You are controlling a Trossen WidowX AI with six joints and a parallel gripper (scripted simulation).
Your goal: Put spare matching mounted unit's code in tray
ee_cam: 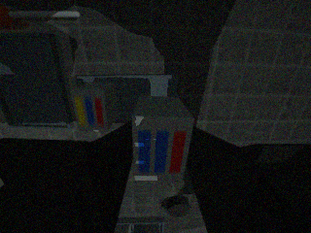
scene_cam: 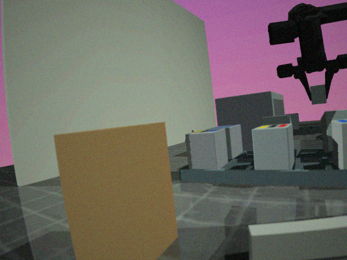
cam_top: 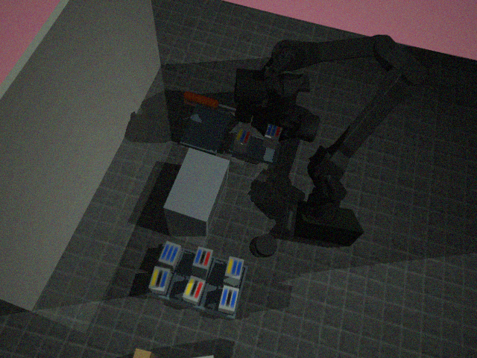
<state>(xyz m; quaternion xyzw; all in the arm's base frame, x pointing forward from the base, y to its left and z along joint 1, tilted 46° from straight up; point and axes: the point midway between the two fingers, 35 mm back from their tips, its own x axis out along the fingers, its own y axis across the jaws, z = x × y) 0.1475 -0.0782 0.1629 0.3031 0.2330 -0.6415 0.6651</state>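
Observation:
My gripper is shut on a grey spare with blue, blue and red stripes. It holds the spare upright, lifted above the small rack. A spare with yellow, blue and red stripes stands in that rack. The flat blue-grey tray lies just left of the rack, with no spare in it. A large pale box stands in front of the tray; no code is readable on it.
A front rack holds several striped spares, one of them yellow, black and red. An orange-handled screwdriver lies behind the tray. A tall pale wall stands left. A tan block stands in front.

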